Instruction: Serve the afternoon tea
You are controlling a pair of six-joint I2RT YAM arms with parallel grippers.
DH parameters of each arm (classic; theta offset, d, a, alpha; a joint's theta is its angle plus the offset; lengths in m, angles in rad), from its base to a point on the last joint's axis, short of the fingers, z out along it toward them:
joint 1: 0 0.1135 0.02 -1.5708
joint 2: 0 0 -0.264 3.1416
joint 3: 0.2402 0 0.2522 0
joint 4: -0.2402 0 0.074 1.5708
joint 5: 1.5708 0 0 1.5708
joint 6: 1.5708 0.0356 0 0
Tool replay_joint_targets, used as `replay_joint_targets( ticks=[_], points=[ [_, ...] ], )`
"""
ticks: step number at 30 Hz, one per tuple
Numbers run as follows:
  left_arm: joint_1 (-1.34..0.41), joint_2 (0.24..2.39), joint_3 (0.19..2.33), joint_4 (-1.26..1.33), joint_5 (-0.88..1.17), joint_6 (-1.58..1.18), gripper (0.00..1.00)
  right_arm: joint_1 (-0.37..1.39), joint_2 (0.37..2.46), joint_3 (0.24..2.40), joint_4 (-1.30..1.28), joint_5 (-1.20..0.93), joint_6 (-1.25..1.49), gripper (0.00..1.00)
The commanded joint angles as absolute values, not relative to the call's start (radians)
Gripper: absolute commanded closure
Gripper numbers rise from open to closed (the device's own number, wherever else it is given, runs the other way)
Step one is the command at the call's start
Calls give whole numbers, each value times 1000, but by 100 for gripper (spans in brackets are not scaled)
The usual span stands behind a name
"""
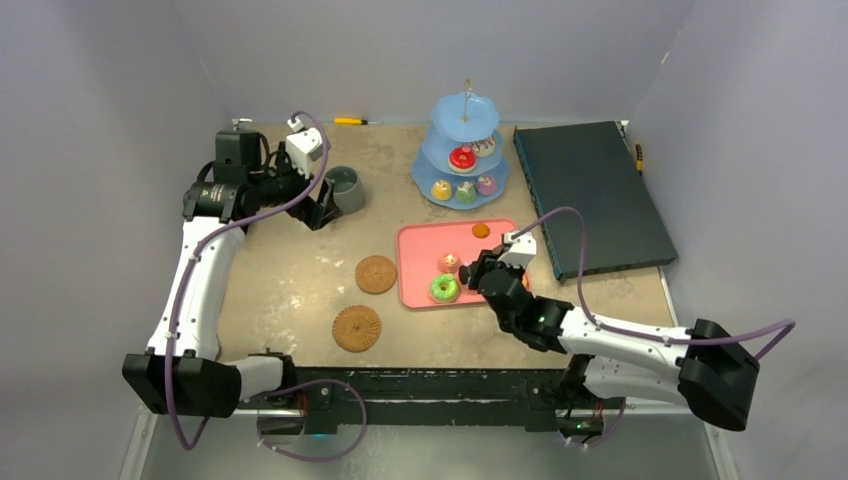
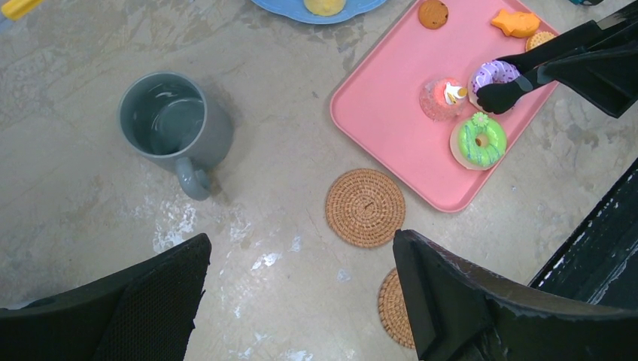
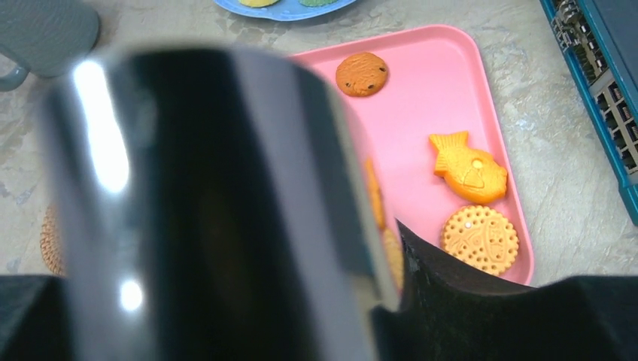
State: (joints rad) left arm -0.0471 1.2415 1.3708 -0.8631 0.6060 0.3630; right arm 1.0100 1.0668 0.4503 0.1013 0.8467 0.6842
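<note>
My right gripper (image 1: 497, 272) is shut on the black tongs (image 2: 542, 60), whose shiny handle (image 3: 203, 210) fills the right wrist view. The tong tips close around a purple doughnut (image 2: 493, 74) on the pink tray (image 1: 415, 260). A red cupcake (image 2: 442, 98) and a green doughnut (image 2: 479, 140) lie beside it. My left gripper (image 1: 318, 205) is open and empty, above the table next to the grey-green mug (image 2: 169, 124). Two woven coasters (image 2: 365, 207) (image 2: 395, 308) lie left of the tray. The blue three-tier stand (image 1: 462, 150) holds several cakes.
A chocolate-chip cookie (image 3: 361, 74), a fish-shaped cake (image 3: 468, 169) and a round biscuit (image 3: 479, 239) lie on the tray's right side. A dark teal box (image 1: 590, 195) lies at the right. A yellow screwdriver (image 1: 352, 121) lies at the back edge.
</note>
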Motion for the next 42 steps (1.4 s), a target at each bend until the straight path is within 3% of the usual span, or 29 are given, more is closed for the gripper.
replay_joint_targets(
  ticks=[1, 7, 11, 22, 30, 42],
  points=[
    [-43, 1241, 1414, -875, 624, 385, 9, 1017, 995, 504, 117, 906, 632, 49],
    [-44, 1244, 1417, -876, 629, 382, 9, 1016, 941, 592, 127, 901, 521, 50],
    [-43, 1244, 1416, -876, 630, 378, 9, 1009, 984, 641, 311, 896, 352, 49],
    [-43, 1241, 1419, -866, 636, 365, 10, 787, 1438, 1028, 672, 569, 115, 48],
    [-43, 1236, 1416, -869, 624, 380, 10, 741, 1644, 1217, 706, 503, 101, 49],
    [-43, 1238, 1417, -873, 625, 387, 10, 712, 1767, 1267, 722, 489, 149, 49]
  ],
)
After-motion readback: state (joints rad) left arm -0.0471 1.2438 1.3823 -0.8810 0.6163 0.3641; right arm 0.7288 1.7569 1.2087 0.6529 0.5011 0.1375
